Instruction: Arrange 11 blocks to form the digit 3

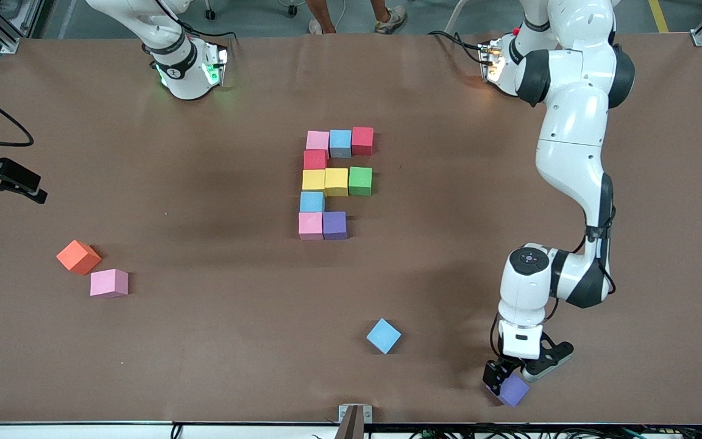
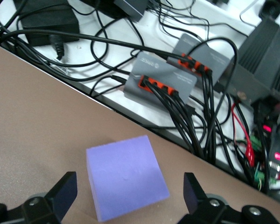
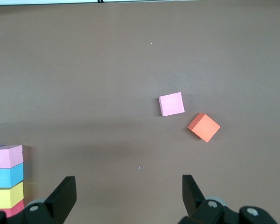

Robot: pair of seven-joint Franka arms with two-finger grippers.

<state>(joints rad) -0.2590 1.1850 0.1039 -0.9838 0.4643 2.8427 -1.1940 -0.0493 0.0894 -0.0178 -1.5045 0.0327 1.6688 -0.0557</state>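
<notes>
Left hand [image 1: 507, 383] low at the desk [image 1: 205, 341] edge nearest the front camera, fingers apart astride a loose purple foam cube [image 2: 126, 182], not clamped. Right hand [image 3: 126, 196] waits raised, fingers apart. Ten-cube unfinished digit [image 1: 333, 183] mid-desk. Loose light blue foam cube [image 1: 383, 336], pink foam cube [image 1: 109, 283], orange foam cube [image 1: 78, 256], the last two close together.
</notes>
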